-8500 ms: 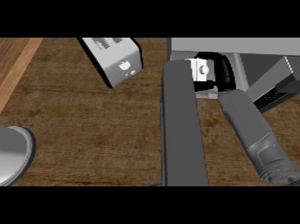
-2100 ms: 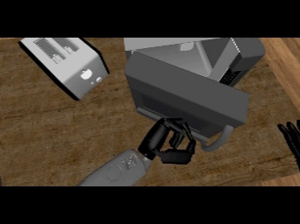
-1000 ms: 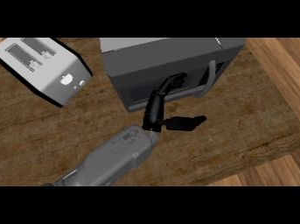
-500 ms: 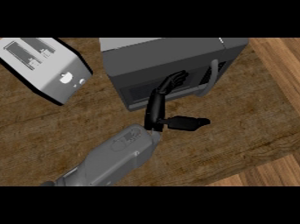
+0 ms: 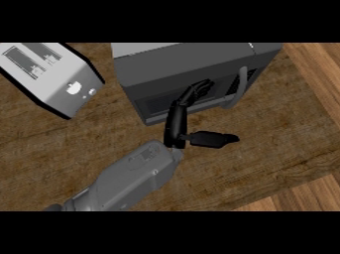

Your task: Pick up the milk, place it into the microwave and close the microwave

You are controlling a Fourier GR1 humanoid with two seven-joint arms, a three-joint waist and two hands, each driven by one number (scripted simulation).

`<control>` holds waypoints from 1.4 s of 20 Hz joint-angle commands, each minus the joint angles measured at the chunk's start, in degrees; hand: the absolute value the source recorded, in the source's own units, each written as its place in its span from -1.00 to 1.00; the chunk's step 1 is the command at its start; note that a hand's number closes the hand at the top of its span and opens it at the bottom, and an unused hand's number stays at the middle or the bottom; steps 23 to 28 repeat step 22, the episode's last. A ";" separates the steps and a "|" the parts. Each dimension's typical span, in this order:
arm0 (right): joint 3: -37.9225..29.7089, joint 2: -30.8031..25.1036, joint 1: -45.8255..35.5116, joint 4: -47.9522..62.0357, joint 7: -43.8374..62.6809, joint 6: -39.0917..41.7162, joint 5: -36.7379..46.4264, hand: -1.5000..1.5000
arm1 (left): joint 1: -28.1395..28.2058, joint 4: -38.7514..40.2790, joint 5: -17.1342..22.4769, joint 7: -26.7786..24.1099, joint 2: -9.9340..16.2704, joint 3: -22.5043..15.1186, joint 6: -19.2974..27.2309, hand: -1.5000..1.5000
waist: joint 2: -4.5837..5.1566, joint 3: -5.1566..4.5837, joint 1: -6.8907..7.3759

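The grey microwave (image 5: 194,62) stands at the back middle of the counter with its door (image 5: 154,101) shut flat against its front. A pale vertical handle (image 5: 240,87) runs down the door's right side. My left hand (image 5: 176,119) reaches up from my forearm (image 5: 129,178), open, its straight fingers (image 5: 194,92) lying against the door just left of the handle and its thumb (image 5: 212,139) sticking out to the right. No milk shows anywhere. My right hand is out of view.
A silver toaster (image 5: 48,74) sits at the back left, apart from the microwave. The brown counter top (image 5: 275,144) ends at a lighter wooden edge (image 5: 326,94) along the right and lower right.
The microwave door, half open 2.1 s ago, now lies shut. My left hand has kept its fingers on the door and barely moved over the last second. The right hand has left the view.
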 commanded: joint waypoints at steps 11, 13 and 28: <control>4.84 6.58 -2.14 8.74 4.32 6.87 -15.48 -1.00 | -5.39 4.58 4.34 -2.47 0.03 2.47 0.60 -1.00 | 0.97 0.20 0.21; 3.91 6.54 -2.87 9.94 4.71 7.20 -17.55 -1.00 | -4.81 4.67 5.29 -2.80 0.03 2.55 0.54 -1.00 | 0.93 0.19 -0.26; 2.61 3.85 -5.97 14.24 6.22 10.23 -21.43 -1.00 | -4.21 5.93 6.80 -5.52 0.03 2.09 -0.07 -1.00 | 1.43 0.16 -0.40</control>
